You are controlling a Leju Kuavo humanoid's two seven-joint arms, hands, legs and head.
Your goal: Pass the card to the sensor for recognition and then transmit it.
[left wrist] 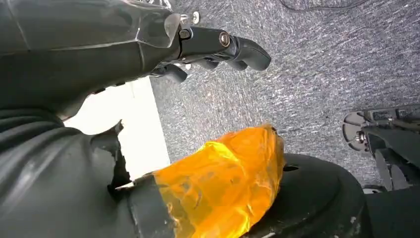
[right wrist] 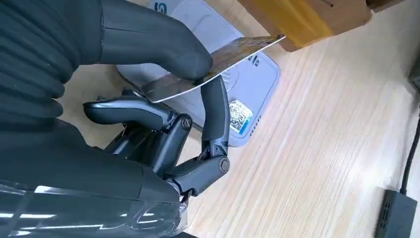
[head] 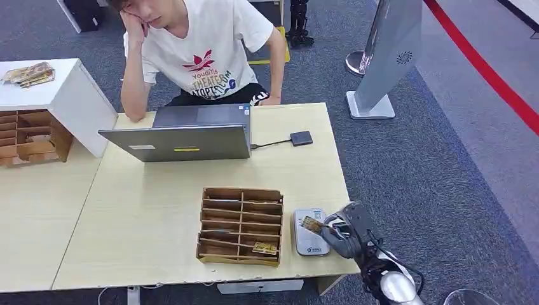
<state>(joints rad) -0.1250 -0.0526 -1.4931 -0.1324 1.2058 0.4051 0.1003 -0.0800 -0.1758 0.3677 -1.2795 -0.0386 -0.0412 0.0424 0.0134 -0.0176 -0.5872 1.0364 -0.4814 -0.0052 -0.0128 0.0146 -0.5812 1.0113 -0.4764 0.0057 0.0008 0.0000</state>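
1. A pale wooden table (head: 159, 210) carries everything; a person (head: 191, 51) sits at its far side behind an open laptop (head: 184, 141).
2. A wooden divider box (head: 240, 225) stands near the front edge, with one card lying in a front compartment.
3. The grey sensor (head: 309, 232) lies flat just right of the box.
4. The right hand (right wrist: 163, 124) hovers over the sensor, pinching the card (right wrist: 218, 62) between thumb and a finger, tilted above the reader and not touching it.
5. The left hand (left wrist: 198, 44) hangs over grey carpet, fingers loosely extended, holding nothing.
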